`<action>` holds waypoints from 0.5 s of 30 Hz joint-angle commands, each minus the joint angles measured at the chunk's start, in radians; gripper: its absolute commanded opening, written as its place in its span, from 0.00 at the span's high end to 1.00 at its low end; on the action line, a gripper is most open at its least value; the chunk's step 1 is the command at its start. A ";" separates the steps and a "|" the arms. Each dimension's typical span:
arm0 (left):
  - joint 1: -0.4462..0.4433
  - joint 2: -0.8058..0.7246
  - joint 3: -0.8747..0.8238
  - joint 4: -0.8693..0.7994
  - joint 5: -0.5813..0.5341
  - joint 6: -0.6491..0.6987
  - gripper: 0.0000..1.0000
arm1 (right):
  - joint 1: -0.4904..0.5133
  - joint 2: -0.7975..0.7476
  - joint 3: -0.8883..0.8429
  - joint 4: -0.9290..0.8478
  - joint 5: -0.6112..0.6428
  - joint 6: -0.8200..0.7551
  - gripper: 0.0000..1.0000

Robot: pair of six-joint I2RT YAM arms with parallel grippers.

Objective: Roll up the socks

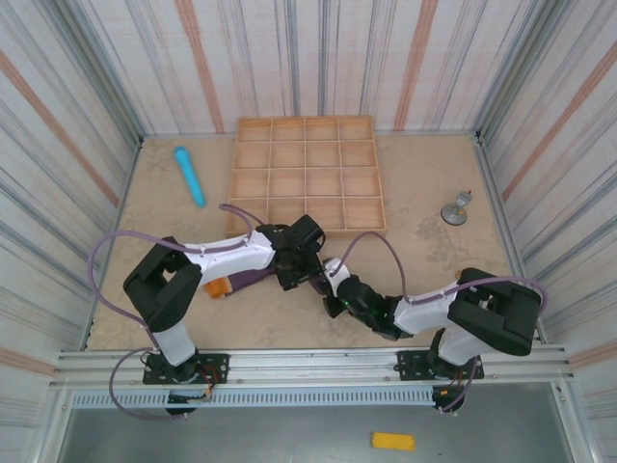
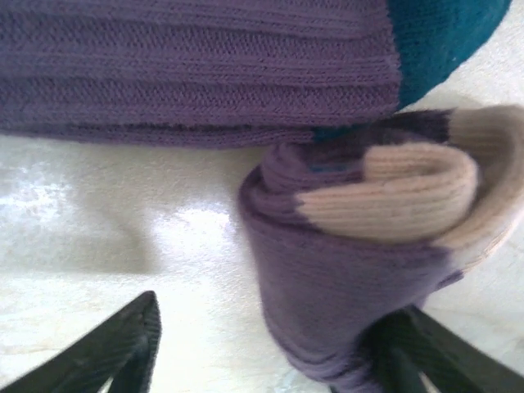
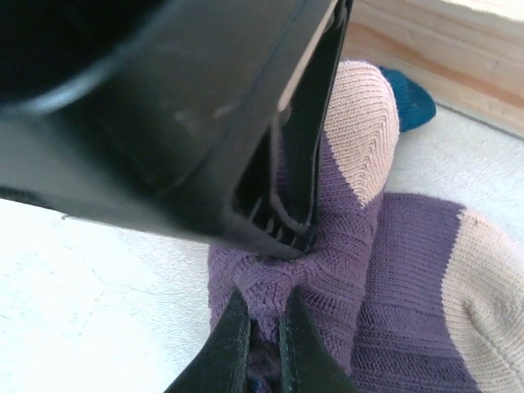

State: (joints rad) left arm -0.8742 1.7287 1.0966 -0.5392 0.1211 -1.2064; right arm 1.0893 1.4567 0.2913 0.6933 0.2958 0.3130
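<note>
Striped walls are closing in a beige worktop (image 1: 434, 251), and near its middle, just in front of the wooden tray (image 1: 234, 183), the socks (image 1: 249, 280) are lying between the two arms. Up close, one end is sitting wound into a tight roll (image 2: 352, 270) while the purple length beside it is lying flat. The right tool (image 3: 264, 340) is pinching a thin fold of purple knit at the base of the roll, its jaws closed on the cloth. The left tool (image 2: 274, 319) is standing open, its jaws wide apart with the roll between them and touching one finger. Judging from this, the roll is being passed across for the next turn. The right tool should be keeping the wound part tight while the left one is reaching for a fresh hold low on the bundle, squeezing both layers so nothing is springing loose. A blue cylinder (image 1: 189, 176) is lying well apart at the far left.
</note>
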 commanded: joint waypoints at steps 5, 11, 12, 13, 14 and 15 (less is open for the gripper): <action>-0.032 -0.089 -0.015 0.056 -0.042 0.043 0.15 | -0.144 -0.032 -0.092 -0.057 -0.280 0.243 1.00; -0.056 -0.118 -0.034 0.072 -0.098 0.073 0.20 | -0.284 -0.035 -0.139 -0.068 -0.444 0.397 1.00; -0.059 -0.122 -0.044 0.087 -0.098 0.079 0.22 | -0.300 -0.041 -0.149 -0.069 -0.458 0.412 1.00; -0.062 -0.127 -0.058 0.105 -0.099 0.085 0.24 | -0.317 -0.048 -0.160 -0.071 -0.471 0.429 1.00; -0.065 -0.130 -0.073 0.122 -0.099 0.089 0.27 | -0.338 -0.060 -0.175 -0.074 -0.478 0.445 1.00; -0.067 -0.131 -0.083 0.140 -0.097 0.092 0.28 | -0.353 -0.072 -0.183 -0.083 -0.484 0.461 1.00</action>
State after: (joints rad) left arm -0.9318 1.6226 1.0550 -0.4328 0.0574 -1.1473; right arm 0.7753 1.3853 0.1734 0.7872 -0.1249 0.6643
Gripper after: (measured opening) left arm 0.730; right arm 0.093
